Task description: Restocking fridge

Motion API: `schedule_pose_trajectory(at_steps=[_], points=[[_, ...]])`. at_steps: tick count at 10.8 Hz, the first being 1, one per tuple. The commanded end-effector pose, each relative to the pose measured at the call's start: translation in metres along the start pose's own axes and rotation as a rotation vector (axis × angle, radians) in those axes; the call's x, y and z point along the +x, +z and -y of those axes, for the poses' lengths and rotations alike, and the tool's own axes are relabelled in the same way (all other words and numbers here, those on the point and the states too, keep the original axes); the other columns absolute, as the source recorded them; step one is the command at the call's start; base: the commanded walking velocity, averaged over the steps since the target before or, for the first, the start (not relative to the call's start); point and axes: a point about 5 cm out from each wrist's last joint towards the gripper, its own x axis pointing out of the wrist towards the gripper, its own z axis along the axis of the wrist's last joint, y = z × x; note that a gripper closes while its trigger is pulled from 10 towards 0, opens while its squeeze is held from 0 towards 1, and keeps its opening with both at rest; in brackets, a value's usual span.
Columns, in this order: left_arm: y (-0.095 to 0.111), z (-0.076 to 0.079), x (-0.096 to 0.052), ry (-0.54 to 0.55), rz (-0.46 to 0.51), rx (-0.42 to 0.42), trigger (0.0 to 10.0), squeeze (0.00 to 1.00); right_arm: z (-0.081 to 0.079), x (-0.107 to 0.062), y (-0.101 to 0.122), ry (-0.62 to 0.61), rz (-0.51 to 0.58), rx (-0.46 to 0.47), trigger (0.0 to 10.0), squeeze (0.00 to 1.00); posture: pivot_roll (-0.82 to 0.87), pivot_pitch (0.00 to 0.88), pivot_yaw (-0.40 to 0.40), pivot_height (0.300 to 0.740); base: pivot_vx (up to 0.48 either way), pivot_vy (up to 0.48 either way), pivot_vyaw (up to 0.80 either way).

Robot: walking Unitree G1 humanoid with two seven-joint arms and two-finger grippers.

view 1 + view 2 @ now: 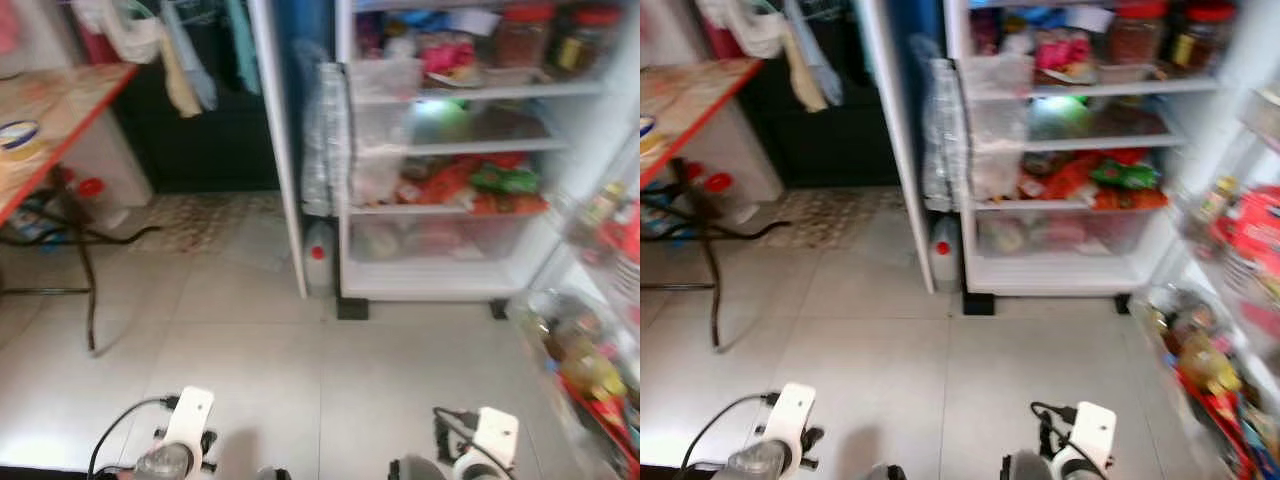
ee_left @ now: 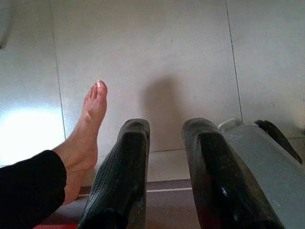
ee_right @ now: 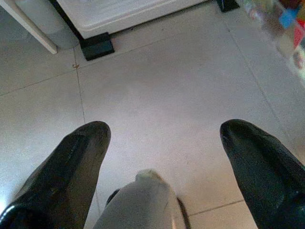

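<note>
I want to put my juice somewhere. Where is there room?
The bare floor in front of the open fridge is free, and the table has bare top. The fridge shelves and door racks look crowded.

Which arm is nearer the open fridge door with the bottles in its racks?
Right. The right arm hangs low beside the fridge door, which stands open on the robot's right. The left arm hangs on the far side, nearer the orange-edged table.
</note>
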Motion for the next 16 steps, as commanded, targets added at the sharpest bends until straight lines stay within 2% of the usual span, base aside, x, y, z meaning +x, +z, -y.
schedule_pose_trajectory(at_steps=[1,5,6,13,16], points=[[-0.005,-0.004,-0.001,0.013,-0.010,-0.007,10.0,0.00,0.000,0.000,-0.001,-0.001,0.001,0.009,10.0,0.00,-0.23,0.024,0.107,0.660,0.000,0.000,0.00],[-0.007,-0.005,-0.002,0.014,-0.021,-0.006,10.0,0.00,-0.005,0.000,0.001,0.008,0.013,0.003,10.0,0.00,-0.22,0.021,0.107,0.734,0.000,0.000,0.00],[-0.008,-0.005,-0.002,0.015,-0.024,-0.005,10.0,0.00,-0.007,0.000,0.001,0.012,0.015,0.002,10.0,0.00,-0.22,0.020,0.107,0.740,0.000,0.000,0.00],[-0.016,-0.008,-0.004,0.023,-0.049,-0.010,10.0,0.00,-0.013,0.001,0.003,0.022,0.036,0.006,10.0,0.00,-0.22,0.012,0.109,0.740,0.000,0.000,0.00],[-0.018,-0.008,-0.005,0.024,-0.057,-0.015,10.0,0.00,-0.013,-0.001,-0.002,0.024,0.011,-0.002,10.0,0.00,-0.22,0.019,0.110,0.740,0.000,0.000,0.00]])
